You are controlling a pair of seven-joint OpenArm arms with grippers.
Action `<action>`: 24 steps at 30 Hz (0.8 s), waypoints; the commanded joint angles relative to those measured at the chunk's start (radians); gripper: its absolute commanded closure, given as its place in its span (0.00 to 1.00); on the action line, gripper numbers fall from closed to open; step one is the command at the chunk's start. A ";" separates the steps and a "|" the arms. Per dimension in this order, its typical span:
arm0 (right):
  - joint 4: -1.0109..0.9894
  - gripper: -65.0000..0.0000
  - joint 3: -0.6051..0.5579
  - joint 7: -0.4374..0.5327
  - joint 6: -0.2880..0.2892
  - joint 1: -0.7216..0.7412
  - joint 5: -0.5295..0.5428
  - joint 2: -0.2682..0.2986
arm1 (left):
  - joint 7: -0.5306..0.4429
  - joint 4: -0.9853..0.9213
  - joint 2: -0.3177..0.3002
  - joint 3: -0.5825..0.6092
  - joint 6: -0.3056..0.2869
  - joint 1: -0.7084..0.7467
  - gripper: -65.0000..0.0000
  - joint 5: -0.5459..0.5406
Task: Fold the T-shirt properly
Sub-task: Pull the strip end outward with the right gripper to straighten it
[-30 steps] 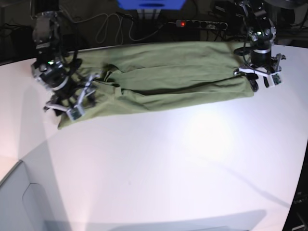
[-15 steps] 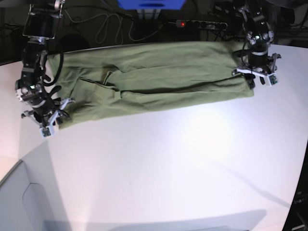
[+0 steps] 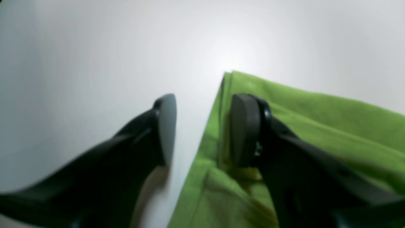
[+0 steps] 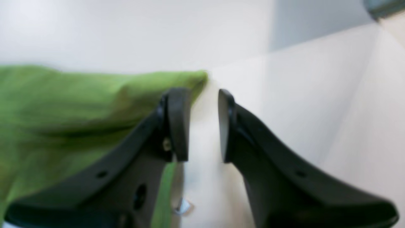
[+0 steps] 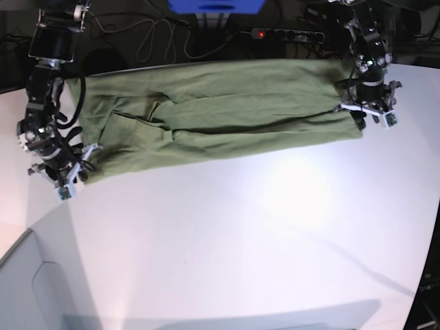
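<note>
Since earlier frame, right gripper [image 5: 63, 173] has shifted a little at shirt's left end, now at T-shirt [image 5: 220, 113] corner near desk [image 5: 240, 234] left edge. Its jaws narrowed, gap visible, nothing between them, cloth beside one finger. Left gripper [image 5: 370, 113] parked at opposite corner, jaws apart, straddling hem edge. T-shirt lies flat along desk's far edge.

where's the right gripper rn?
Base view, left side: the right gripper sits at the T-shirt's near-left corner on the white table. Its wrist view shows one finger over the cloth edge, the other over bare table.
</note>
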 commanded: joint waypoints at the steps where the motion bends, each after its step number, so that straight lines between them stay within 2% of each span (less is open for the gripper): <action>1: -0.014 0.79 0.004 0.027 0.040 0.043 0.007 -0.007 | -0.021 0.015 -0.008 -0.003 0.001 0.004 0.57 -0.003; 4: -0.118 0.79 0.008 0.029 0.057 0.097 0.005 -0.015 | -0.021 0.017 -0.009 -0.003 0.001 0.004 0.57 0.003; 9: -0.253 0.79 0.004 0.124 0.057 0.138 0.004 -0.012 | -0.021 0.020 -0.009 -0.005 0.001 0.006 0.57 0.003; 13: -0.317 0.79 0.004 0.170 0.055 0.152 0.004 0.019 | -0.021 0.020 -0.009 -0.005 0.001 0.007 0.57 0.003; 19: -0.320 0.79 0.010 0.174 0.055 0.158 0.004 0.041 | -0.015 0.043 -0.003 -0.042 0.001 0.010 0.57 -0.002; 24: -0.198 0.78 0.013 0.174 0.055 0.137 0.005 0.039 | -0.014 0.132 -0.002 -0.053 0.000 0.023 0.57 -0.003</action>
